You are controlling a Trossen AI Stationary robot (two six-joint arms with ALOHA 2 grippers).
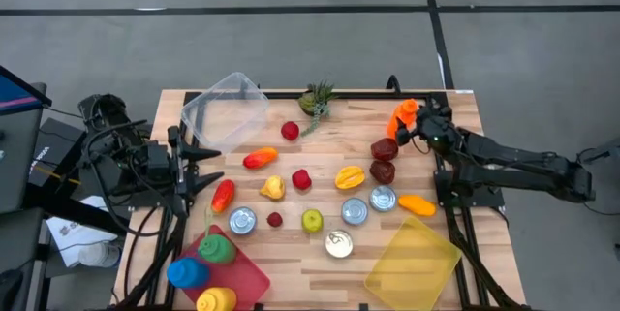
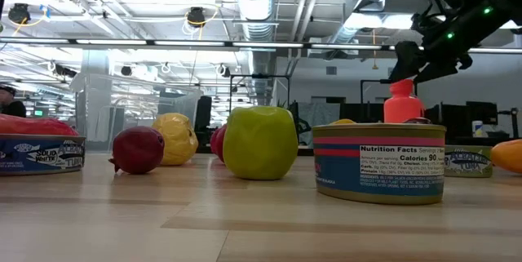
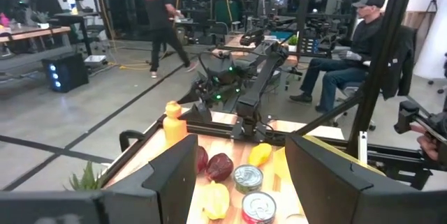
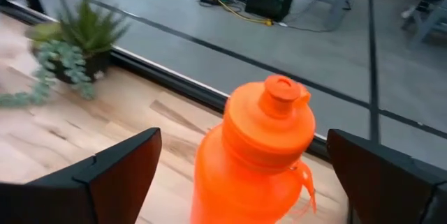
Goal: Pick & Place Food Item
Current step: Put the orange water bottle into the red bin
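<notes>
The right gripper [image 4: 241,175] stands released, fingers wide apart either side of the upright orange bottle [image 4: 255,151] near the table's [image 1: 320,263] far right corner. The left gripper [image 1: 215,166] waits, half-open, empty.

Orange bottle's [image 4: 255,154] base cut off

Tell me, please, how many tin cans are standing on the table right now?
4. One can stands near the left arm, one at the middle, one just right of it, and one nearer the front by the yellow tray. None seems hidden.
</notes>
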